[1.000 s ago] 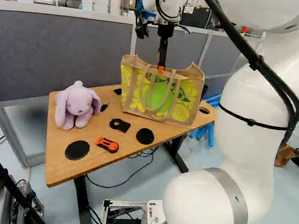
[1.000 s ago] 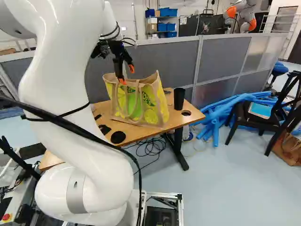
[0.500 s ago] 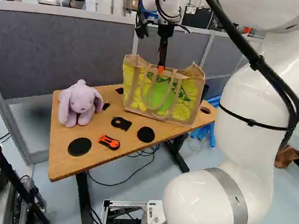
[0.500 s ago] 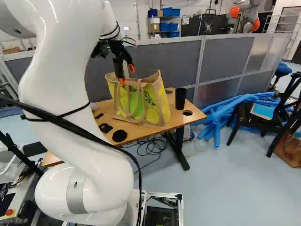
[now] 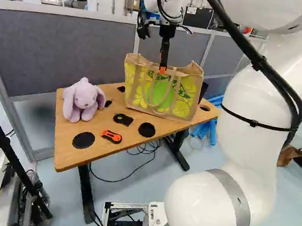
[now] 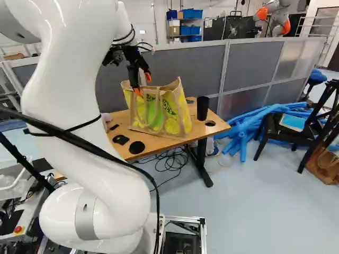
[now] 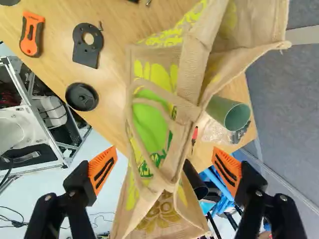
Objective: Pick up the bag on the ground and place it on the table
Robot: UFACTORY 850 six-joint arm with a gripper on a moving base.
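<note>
Tan cloth with yellow and green print makes up the bag (image 5: 186, 98), which stands on the tabletop (image 5: 70, 158), handles drooping over its near face. Above it is the pincer (image 6: 143, 84); the wrist view shows its orange-padded fingers spread wide, gripping nothing, with part of the bag between them. In the left base view, a lilac plush rabbit (image 5: 85, 98) sits left of the bag, and an orange-and-black cutter (image 5: 111, 136) lies nearer the base. A black cup (image 6: 202, 108) stands just beside the bag, at its right in the right base view.
</note>
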